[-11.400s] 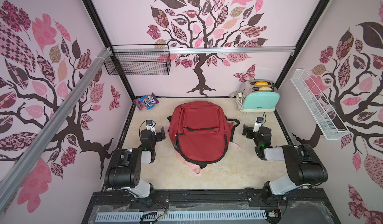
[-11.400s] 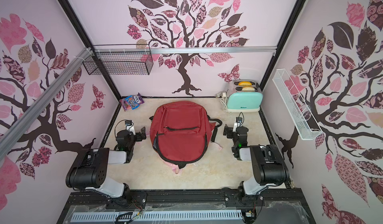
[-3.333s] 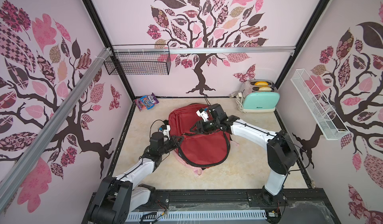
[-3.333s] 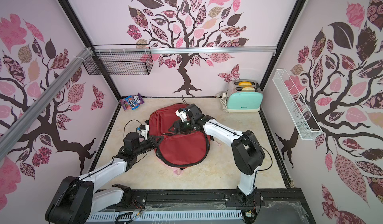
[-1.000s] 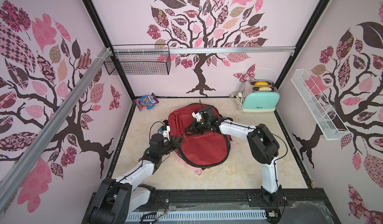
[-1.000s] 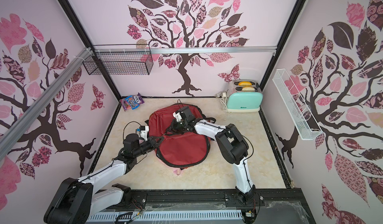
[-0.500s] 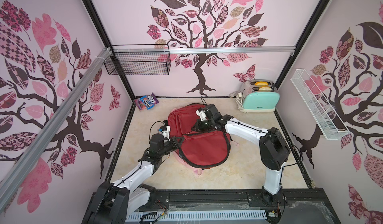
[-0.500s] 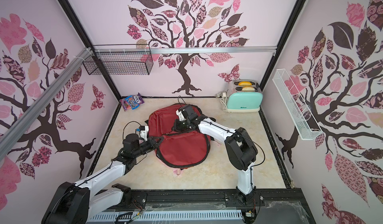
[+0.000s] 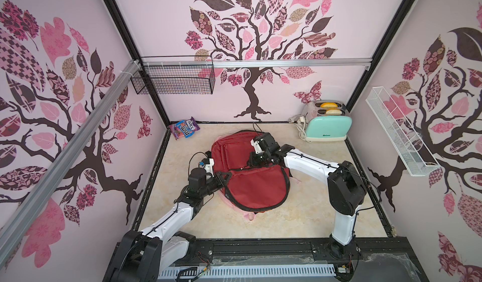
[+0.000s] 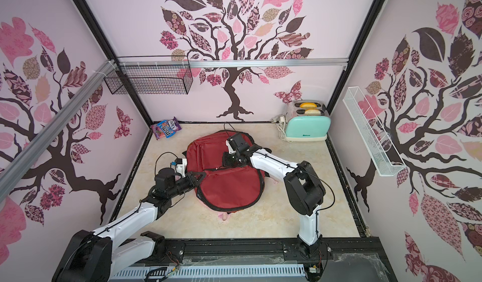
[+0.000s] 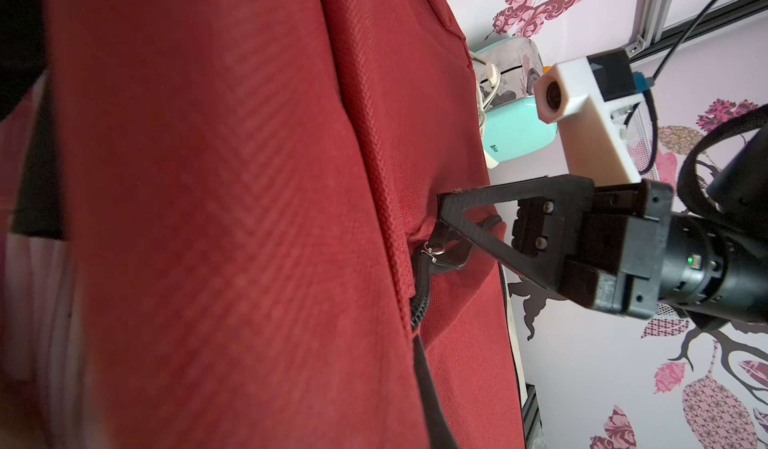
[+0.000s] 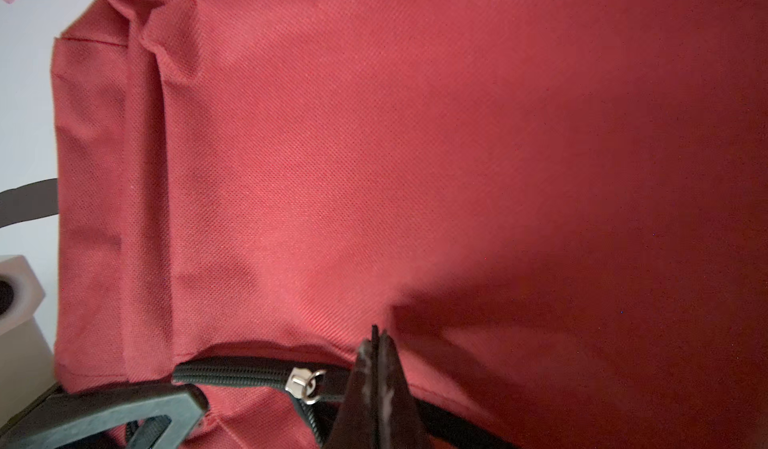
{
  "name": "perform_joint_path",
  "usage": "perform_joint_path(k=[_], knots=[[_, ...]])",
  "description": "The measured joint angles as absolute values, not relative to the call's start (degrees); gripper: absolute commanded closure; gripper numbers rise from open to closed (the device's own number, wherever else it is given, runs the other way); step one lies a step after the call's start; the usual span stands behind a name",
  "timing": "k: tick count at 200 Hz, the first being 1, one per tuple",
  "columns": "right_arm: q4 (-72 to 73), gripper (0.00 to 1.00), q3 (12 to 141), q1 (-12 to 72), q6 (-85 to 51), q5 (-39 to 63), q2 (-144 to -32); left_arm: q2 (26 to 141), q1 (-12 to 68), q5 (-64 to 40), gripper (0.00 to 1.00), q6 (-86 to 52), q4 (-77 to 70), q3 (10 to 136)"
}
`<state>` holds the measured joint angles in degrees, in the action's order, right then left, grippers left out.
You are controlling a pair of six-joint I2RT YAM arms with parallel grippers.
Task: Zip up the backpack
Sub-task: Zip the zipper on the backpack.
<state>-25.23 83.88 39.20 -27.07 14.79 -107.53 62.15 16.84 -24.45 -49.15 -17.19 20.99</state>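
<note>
Two grippers work a red fabric backpack [image 9: 257, 192] lying flat at the centre of the beige table [image 9: 313, 215]. Fingers closed, the left gripper [image 9: 226, 175] appears to pinch the bag's 9 o'clock edge. The right gripper [image 12: 378, 345] has its fingers clamped on the black pull tab [image 12: 332, 381] of the silver zipper slider [image 12: 300, 381], apparently mid-zip. Likely next: draw the slider toward 3 o'clock while the left anchors the fabric taut.

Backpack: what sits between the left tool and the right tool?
Slider and a short run of black zipper on the backpack, seen in the right wrist view; the right tool pinches its pull.
</note>
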Motion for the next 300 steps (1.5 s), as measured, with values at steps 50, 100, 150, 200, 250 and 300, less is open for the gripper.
perform_joint_path(k=[50,100,150,200,250,300], knots=[[-26.8,1.0,82.7,37.6,-25.6,11.0,-104.6,61.6,16.9,-23.9,1.0,-49.1,-16.2,21.0],[-29.1,1.0,80.6,34.4,-24.3,8.0,-104.2,61.0,16.9,-23.3,1.0,-49.1,-14.6,21.4],[-29.8,1.0,80.5,31.3,-23.2,5.5,-104.0,61.0,16.9,-22.9,1.0,-49.0,-14.0,21.4],[-31.1,1.0,80.5,29.1,-22.9,3.9,-103.1,60.9,17.0,-22.5,1.0,-48.8,-13.2,21.7],[-32.4,1.0,80.5,26.9,-22.9,3.4,-102.5,60.9,17.1,-22.2,1.0,-48.5,-12.7,22.1],[-32.9,1.0,80.5,26.2,-23.1,4.3,-102.4,60.9,17.3,-22.0,1.0,-48.4,-12.4,22.3]])
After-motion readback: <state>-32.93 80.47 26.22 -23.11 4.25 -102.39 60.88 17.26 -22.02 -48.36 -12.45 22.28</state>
